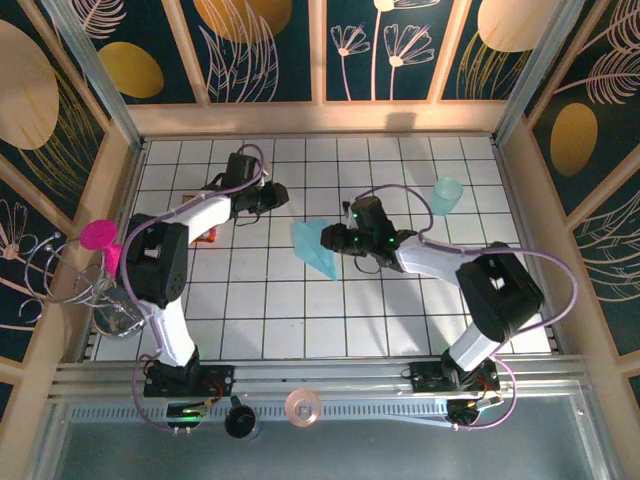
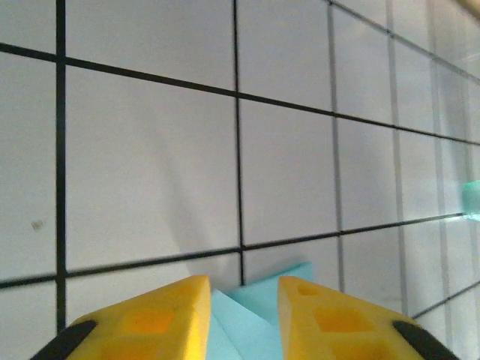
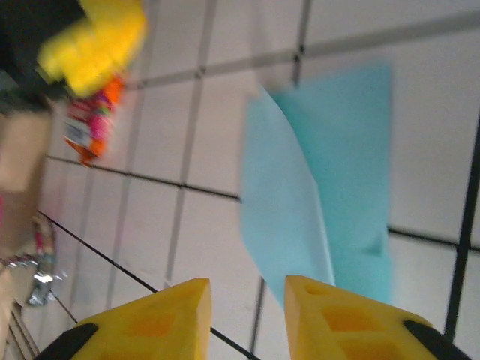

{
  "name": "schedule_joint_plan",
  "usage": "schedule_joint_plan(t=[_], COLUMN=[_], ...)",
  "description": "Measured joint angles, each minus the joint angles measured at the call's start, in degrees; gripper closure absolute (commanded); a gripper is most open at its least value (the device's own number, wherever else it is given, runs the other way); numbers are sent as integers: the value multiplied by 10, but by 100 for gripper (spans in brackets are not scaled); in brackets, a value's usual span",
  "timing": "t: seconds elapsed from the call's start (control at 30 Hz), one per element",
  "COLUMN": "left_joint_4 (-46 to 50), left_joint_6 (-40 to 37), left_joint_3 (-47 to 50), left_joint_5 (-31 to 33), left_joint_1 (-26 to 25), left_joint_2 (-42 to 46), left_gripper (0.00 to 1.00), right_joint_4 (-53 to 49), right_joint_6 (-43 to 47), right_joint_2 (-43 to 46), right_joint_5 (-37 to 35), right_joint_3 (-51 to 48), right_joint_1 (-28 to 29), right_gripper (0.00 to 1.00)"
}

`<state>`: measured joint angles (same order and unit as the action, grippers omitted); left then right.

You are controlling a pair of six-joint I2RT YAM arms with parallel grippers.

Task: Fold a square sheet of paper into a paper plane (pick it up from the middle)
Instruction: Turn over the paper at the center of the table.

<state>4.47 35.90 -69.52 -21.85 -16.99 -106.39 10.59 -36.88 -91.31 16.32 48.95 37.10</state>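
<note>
Judging by its pointed outline, the thin light-blue sheet of paper (image 1: 318, 248) is partly folded. It lies mid-desk on the white tiled desk (image 1: 250, 310), its tip toward 5 o'clock. Your right hand (image 1: 333, 240) sits at the paper's 3 o'clock edge, fingers parted, gripping nothing. Your left hand (image 1: 277, 195) hovers at its 11 o'clock, also parted and empty. One flap seems to lift, so pin the far side with the left and press the crease slowly, edges aligned.

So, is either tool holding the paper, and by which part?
Nothing seems held: left tool and right tool stand open, and the paper lies on the table.
</note>
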Motion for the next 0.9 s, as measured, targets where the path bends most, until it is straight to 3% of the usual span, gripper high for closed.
schedule_joint_plan(t=[0.3,0.57,0.77,0.9], left_joint_4=[-103,-141,-156,-160], left_joint_6=[91,127,138,140], left_joint_3=[165,200,203,205], left_joint_5=[-49,-73,-80,-80], left_joint_1=[0,-7,-8,-8], left_joint_2=[52,54,60,62], left_gripper=[65,65,65,64], right_joint_4=[8,-14,-14,-10], right_joint_6=[35,70,89,100], right_joint_2=[-41,-130,-158,-168], right_joint_5=[-8,14,37,49], right_joint_3=[10,56,71,72], right_joint_1=[-13,-14,-14,-15], right_gripper=[61,63,74,90])
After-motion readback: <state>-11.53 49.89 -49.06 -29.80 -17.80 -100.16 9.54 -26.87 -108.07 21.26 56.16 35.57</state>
